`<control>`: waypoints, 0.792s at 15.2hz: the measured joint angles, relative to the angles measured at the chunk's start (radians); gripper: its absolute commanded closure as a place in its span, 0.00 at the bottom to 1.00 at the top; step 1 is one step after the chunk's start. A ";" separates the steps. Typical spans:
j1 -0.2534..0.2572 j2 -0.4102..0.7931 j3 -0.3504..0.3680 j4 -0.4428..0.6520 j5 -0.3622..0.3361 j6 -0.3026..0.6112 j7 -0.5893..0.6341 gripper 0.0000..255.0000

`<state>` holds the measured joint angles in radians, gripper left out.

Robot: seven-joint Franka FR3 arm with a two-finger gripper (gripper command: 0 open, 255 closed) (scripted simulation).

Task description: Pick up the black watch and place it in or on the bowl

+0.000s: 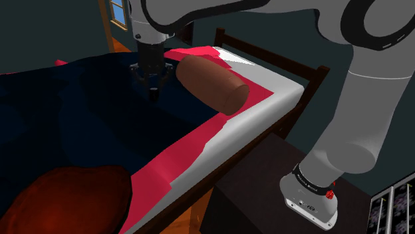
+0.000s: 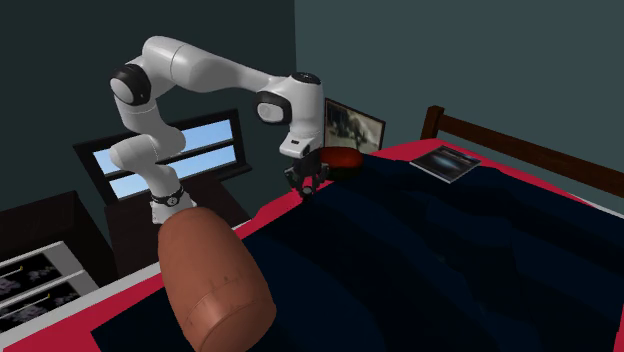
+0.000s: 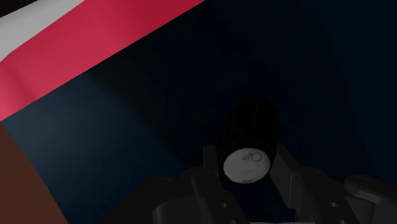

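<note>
Dark teal walls close the room. The second exterior view takes in a window (image 2: 165,160) behind the arm, a framed picture (image 2: 352,125) and a flat book (image 2: 445,162) lying on the covers. The bed (image 1: 266,83) has a wooden frame and a white mattress, with a red sheet (image 1: 193,143) under a dark navy blanket (image 1: 80,113). The white arm (image 1: 372,86) reaches over it from the dark stand (image 1: 266,186). A brown bolster (image 1: 213,83) lies just beside the gripper (image 1: 153,93). In the second exterior view, a red bowl (image 2: 340,160) sits on the bed just behind the gripper (image 2: 306,190). The wrist view brings the gripper (image 3: 248,156) close, its fingers pressed against either side of the watch (image 3: 251,127). The watch has a black textured strap and a pale round face, and it sits over the navy blanket. I cannot tell whether it is clear of the cloth.
</note>
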<state>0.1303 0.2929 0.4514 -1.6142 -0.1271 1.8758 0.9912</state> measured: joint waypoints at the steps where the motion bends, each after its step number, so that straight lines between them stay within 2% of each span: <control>1: 0.000 -0.002 0.000 0.009 0.001 -0.011 -0.001 1.00; 6: 0.000 -0.015 0.003 0.057 0.008 -0.070 -0.006 1.00; 12: 0.081 0.007 0.039 0.096 -0.010 -0.095 0.108 1.00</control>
<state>0.2117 0.3000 0.4903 -1.5180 -0.1375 1.7812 1.0988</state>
